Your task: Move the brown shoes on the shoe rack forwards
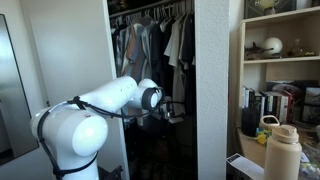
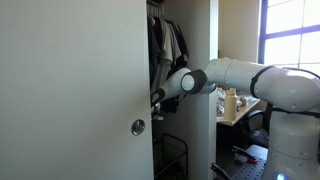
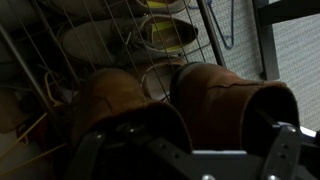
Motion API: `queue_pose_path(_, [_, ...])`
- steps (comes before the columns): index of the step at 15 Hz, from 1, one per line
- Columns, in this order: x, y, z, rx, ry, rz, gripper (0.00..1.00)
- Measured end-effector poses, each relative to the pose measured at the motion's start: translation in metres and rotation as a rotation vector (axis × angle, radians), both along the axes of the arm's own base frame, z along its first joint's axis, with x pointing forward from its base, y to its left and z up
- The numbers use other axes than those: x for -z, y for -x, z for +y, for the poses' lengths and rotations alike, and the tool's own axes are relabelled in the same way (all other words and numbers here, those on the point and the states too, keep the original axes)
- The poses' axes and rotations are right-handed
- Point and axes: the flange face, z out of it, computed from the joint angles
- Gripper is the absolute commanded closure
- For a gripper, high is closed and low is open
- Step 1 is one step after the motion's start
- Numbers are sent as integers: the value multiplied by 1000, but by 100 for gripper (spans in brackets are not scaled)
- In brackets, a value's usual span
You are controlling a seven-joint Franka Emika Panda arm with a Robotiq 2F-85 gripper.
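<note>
Wrist view: the brown shoes (image 3: 228, 100) are shown side by side on the wire shoe rack (image 3: 118, 25), heels toward the camera and toes pointing to the back of the rack. A second pair of pale shoes (image 3: 165, 31) is seen farther in, beyond the toes. The gripper (image 3: 188, 145) is seen at the lower edge of the picture. Its jaws are spread wide, one finger at each lower corner, and nothing is held. The heels of both shoes lie just beyond the fingers and roughly between them. Whether the fingers touch the leather cannot be told.

The wide spread is judged to be chosen so that both heels can be taken or hooked together and the pair drawn out as one. The approach is from above, with the gripper pointing almost straight down.

In both exterior views the arm (image 1: 108, 98) is stretched level into a dark closet, below the hanging clothes (image 1: 150, 40). In an exterior view the gripper (image 2: 158, 97) is largely hidden past the edge of the door (image 2: 70, 90), and the shoes are not visible in either.

The task is judged to be at the approach or grasp step. The shoes are set back on the rack and are not yet brought forwards. A risk is judged in the fingers catching on the wires.
</note>
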Motion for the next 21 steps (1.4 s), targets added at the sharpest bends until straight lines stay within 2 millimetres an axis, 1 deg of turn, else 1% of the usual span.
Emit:
queue_pose_path(1, [4,-1,1,0,-1,-3,0])
queue_pose_path(2, [7,-1,2,0,-2,-5,25])
queue_pose_path(3, [10,-2,3,0,-4,-8,28])
queue_pose_path(4, [12,-3,4,0,-5,-11,34])
queue_pose_path(6, [16,-4,4,1,-7,-17,51])
queue_pose_path(7, [17,-5,4,2,-7,-20,57])
queue_pose_path(8, [18,-6,4,2,-8,-23,66])
queue_pose_path(9, [18,-7,3,3,-8,-26,72])
queue_pose_path(10, [18,-7,3,4,-8,-28,81])
queue_pose_path(11, [17,-8,3,5,-9,-29,87])
queue_pose_path(12, [17,-8,2,5,-9,-31,95])
queue_pose_path(15, [17,-9,1,-5,-18,-30,100])
queue_pose_path(16, [17,-9,0,-9,-22,-29,96])
queue_pose_path(21, [17,-10,-3,-13,-42,-29,96])
